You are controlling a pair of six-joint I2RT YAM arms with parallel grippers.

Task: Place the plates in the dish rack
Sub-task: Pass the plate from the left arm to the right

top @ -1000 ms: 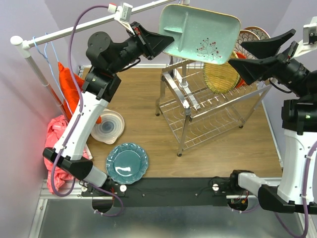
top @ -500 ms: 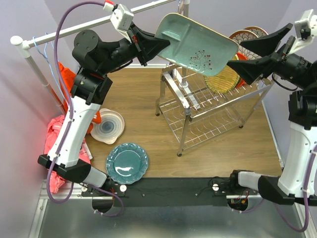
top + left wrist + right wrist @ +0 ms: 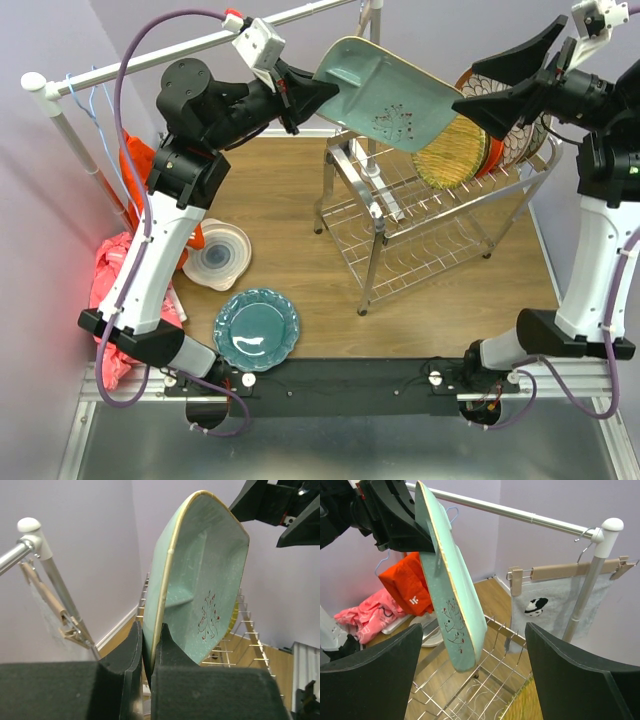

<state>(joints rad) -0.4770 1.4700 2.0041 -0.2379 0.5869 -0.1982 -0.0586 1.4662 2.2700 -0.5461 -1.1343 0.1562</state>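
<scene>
The left pincer (image 3: 147, 645) was clamped on one short rim of the pale green oblong plate (image 3: 385, 95), which was held in the air above the dish rack's (image 3: 420, 215) far left corner, near the middle of the surface's (image 3: 280, 200) far edge. The right pincer (image 3: 468, 90) was spread apart just beside the plate's free end. Held by one end only, the plate could be levered loose or knocked against the yellow woven plate (image 3: 450, 160). Its long axis was pointed rightward, and it was tipped steeply on edge.
</scene>
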